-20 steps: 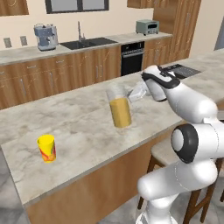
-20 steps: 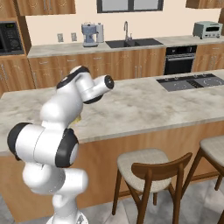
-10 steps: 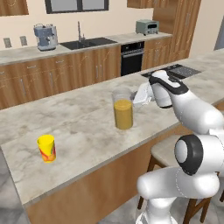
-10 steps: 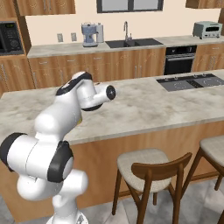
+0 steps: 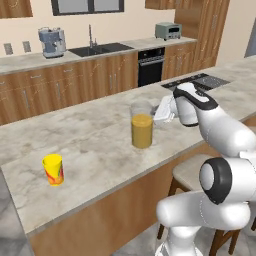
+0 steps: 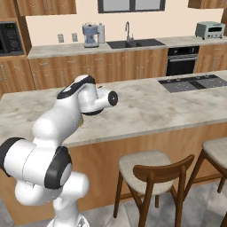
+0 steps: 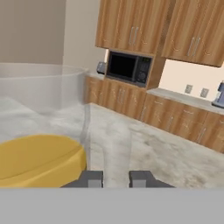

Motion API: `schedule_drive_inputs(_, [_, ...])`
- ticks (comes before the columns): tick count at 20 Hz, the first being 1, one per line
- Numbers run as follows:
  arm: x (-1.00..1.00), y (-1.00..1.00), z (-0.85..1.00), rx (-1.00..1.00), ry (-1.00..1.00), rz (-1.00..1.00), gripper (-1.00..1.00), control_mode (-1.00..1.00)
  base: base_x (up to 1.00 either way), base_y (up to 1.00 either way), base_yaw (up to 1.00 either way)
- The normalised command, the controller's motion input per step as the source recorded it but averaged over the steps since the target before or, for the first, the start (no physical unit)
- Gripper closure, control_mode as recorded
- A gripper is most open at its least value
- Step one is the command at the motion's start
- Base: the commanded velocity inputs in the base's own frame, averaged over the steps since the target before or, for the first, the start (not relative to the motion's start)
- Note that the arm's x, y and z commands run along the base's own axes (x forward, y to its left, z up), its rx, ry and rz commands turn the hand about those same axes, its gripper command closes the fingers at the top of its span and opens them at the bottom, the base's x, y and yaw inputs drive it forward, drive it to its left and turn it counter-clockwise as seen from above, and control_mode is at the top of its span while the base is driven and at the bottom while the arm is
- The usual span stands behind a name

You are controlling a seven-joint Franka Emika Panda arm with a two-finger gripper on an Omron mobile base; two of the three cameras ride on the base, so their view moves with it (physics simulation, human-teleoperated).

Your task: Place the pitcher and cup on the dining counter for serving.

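Across the dining bench (image 5: 100,150), finds both task things already on the marble, so judges the placing almost done. Reaches over it with the white arm (image 5: 215,125) from the stool side, hand turned level toward the middle of the top.

Has set the pitcher (image 5: 141,129) upright, base on the bench, near the front edge and about midway along; a second ago carried it slightly higher and tilted, half a second ago had it nearly where it is now. Reads that as the put-down finished, with only the letting-go and drawing back left. Leaves the cup (image 5: 53,169) standing well apart to the pitcher's left, near the bench's left end, untouched and already served.

Keeps the fingers (image 7: 99,179) closed on the pitcher's clear handle, one tip each side, with no gap visible between tip and glass.

From the left base view, gets the whole layout: pitcher, cup and hand together. From the right base view, gets the arm's back (image 6: 66,119), the bench beyond (image 6: 146,106) and the stool (image 6: 146,168) below the edge. From the hand view, gets the close detail: juice surface, glass wall, handle between the tips, and a microwave (image 7: 129,68) far behind.
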Motion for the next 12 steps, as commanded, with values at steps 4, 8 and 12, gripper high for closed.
schedule_drive_inputs(4, [0.0, -0.03, 0.0, 0.0, 0.0, 0.0, -1.0, -1.0, 0.0, 0.0, 0.0])
schedule_drive_inputs(8, [-0.08, -0.23, 0.0, 0.0, 0.0, 0.03, -1.0, -1.0, 0.0, 0.0, 0.0])
schedule_drive_inputs(12, [-0.22, -0.34, 0.0, 0.0, 0.0, 0.07, -1.0, -1.0, 0.0, 0.0, 0.0])
